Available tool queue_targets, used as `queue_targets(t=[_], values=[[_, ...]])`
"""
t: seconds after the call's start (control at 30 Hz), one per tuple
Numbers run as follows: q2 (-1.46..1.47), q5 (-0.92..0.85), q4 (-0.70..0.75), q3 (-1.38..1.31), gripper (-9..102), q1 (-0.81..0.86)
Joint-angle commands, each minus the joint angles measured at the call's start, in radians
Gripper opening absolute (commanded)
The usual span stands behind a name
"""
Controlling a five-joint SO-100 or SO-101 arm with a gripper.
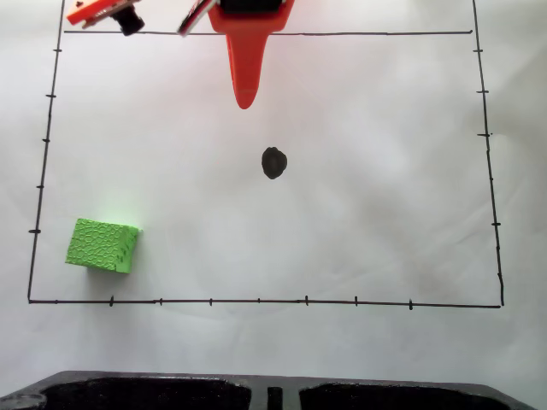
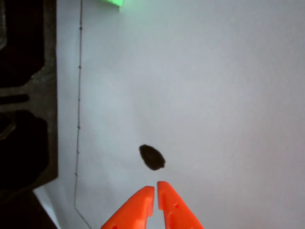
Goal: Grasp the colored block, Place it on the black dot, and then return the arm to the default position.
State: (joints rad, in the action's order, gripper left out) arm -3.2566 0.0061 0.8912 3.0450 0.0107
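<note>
Near black dot [image 2: 152,157]: fingers [image 2: 143,202] together, empty | colored block [image 1: 102,245] sat well apart, ungrasped | risk: closed tips would press on paper if lowered unopened.

Pebbly green block [image 1: 102,245] on matt paper [image 1: 385,213]

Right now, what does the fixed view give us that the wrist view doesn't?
Fixed view alone: the whole green block inside the border's lower left corner, plus the full drawn border. Wrist view alone: both fingertips of the gripper, nearly touching, empty, just short of the black dot. Both: the dot, bare white paper, and the black tray beyond the border.
</note>
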Motion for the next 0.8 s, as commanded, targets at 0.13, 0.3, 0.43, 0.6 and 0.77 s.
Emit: queue_targets(t=[0.13, 0.3, 0.43, 0.6, 0.77], values=[[-0.012, 0.005, 0.003, -0.003, 0, 0.008], [-0.012, 0.005, 0.003, -0.003, 0, 0.008], [-0.012, 0.005, 0.003, -0.003, 0, 0.008], [-0.012, -0.008, 0.003, -0.003, 0, -0.002], [-0.014, -0.02, 0.003, -0.003, 0, -0.012]])
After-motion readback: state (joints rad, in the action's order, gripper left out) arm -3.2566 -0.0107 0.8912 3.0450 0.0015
